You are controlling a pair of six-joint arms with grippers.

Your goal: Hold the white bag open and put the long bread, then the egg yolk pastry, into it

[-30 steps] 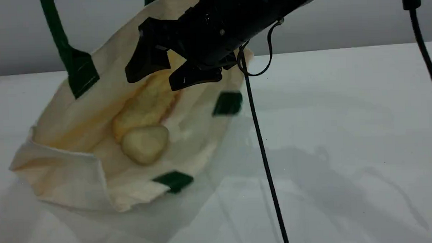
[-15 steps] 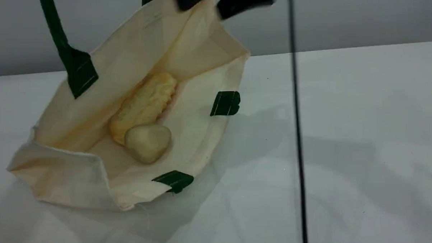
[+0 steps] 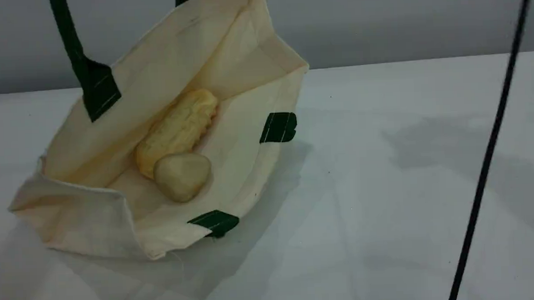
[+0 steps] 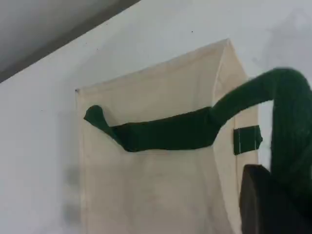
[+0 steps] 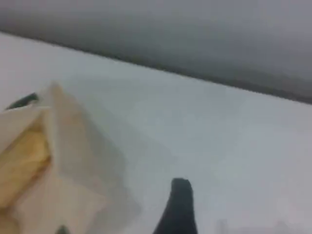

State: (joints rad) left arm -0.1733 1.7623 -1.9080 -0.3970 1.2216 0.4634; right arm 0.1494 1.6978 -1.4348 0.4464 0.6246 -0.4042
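Observation:
The white bag [image 3: 228, 58] stands open at the table's left, with its far side pulled upward by a taut green strap handle [image 3: 74, 50]. Inside lie the long bread [image 3: 177, 128] and, in front of it and touching it, the egg yolk pastry [image 3: 182, 176]. In the left wrist view my left gripper [image 4: 278, 192] is shut on the green handle [image 4: 292, 122], above the bag [image 4: 156, 195]. The blurred right wrist view shows my right gripper [image 5: 178, 207], open and empty, over bare table right of the bag [image 5: 63, 161]. Neither gripper is in the scene view.
A black cable [image 3: 489, 151] hangs slantwise across the right side of the scene view. The bag's second handle lies slack, with its green patches [image 3: 278, 127] on the near rim. The white table [image 3: 384, 208] meets a grey wall behind.
My right arm has drawn up and away to the right, out of the scene view, and its cable swung right. The bag, the bread and the pastry have stayed put.

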